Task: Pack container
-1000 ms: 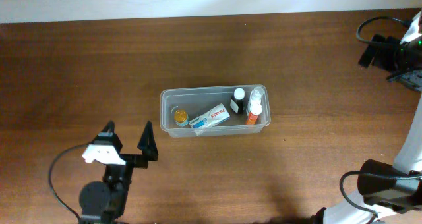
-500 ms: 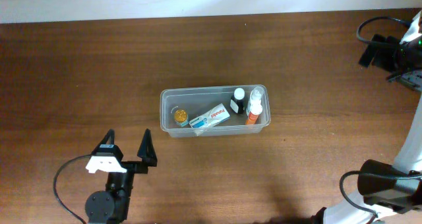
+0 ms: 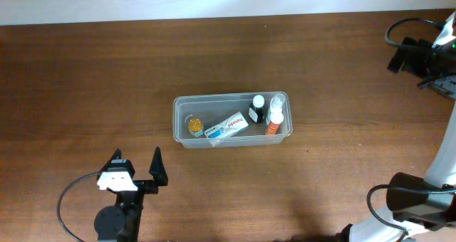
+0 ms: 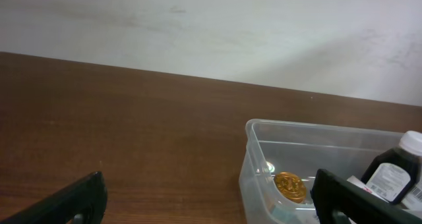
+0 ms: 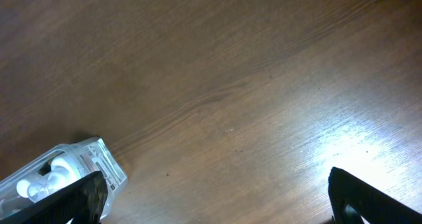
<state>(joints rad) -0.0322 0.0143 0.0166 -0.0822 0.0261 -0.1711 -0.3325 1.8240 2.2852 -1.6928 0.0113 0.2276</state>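
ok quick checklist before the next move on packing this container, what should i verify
1. The left hand open and empty: ok.
2. The right hand open and empty: ok.
3. Both hands apart from the container: ok. The left one is well short of it and the right one is off at the far right.
4. The container upright and flat on the table: ok.
5. Contents inside the walls, namely the gold-lidded jar, white box, dark bottle and orange spray bottle: ok.
6. Anything more to pack: cannot tell. No loose item shows in these views.
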